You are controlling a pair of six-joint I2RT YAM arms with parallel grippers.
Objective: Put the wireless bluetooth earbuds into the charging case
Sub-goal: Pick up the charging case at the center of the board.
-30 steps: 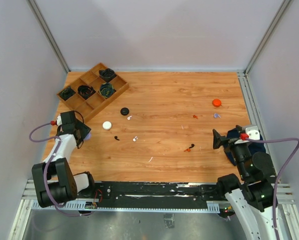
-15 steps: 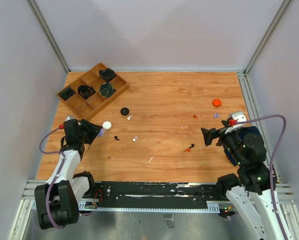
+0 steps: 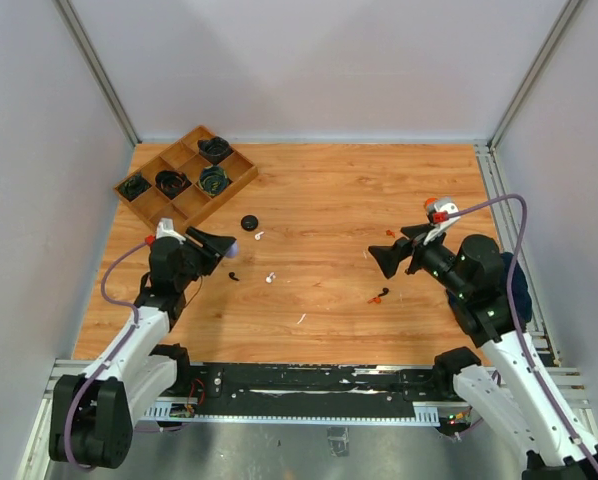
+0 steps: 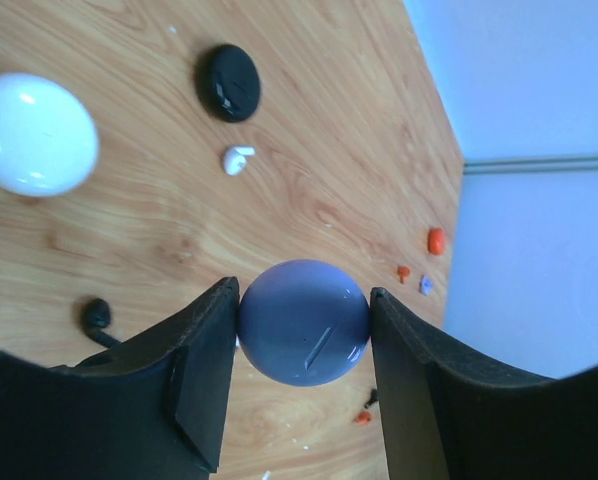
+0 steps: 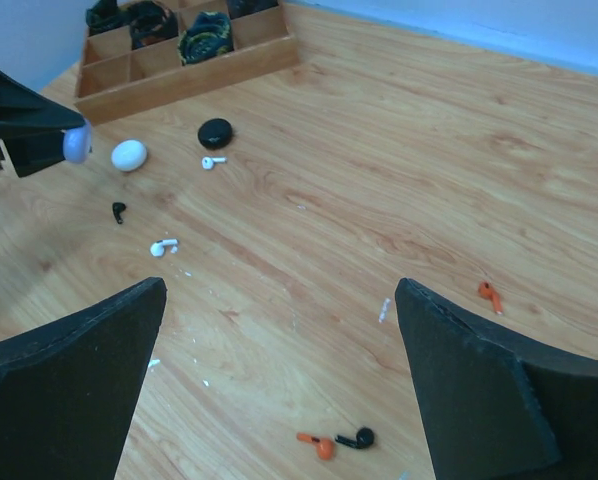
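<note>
The left jaws are closed partway onto a pale purple case (image 4: 304,322), a glossy, smooth domed round. It is pinched at its sides between two matte black fingers (image 4: 194,370) and held clear of the worktop (image 3: 329,180), an orange-brown board with printed wood grain. On the boards beyond it lie a white case (image 4: 29,133), shiny and pebble-smooth, and a black case (image 4: 229,82), a flatter disc with a dull sheen. A small orange case (image 4: 435,241) sits well apart from them, towards the far right. The wireless bluetooth earbuds lie loose on the worktop, each a tiny stemmed plastic bud. A white earbud (image 5: 214,161) is just beside the black case, with a black earbud (image 5: 119,211) and a second white earbud (image 5: 163,245) nearer the arms. An orange earbud (image 5: 324,445) and a second black earbud (image 5: 357,437) lie almost touching, another orange earbud (image 5: 490,294) lies farther right, and a pale purple earbud (image 4: 425,284) lies near the orange case. The right jaws gape at full width with nothing between their blunt black wedges. They hang above the worktop, with the orange-and-black pair showing between them in the right wrist view. At the far left corner a shallow wooden tray (image 5: 189,82), split into square compartments, holds dark patterned rolled-up cloths.
</note>
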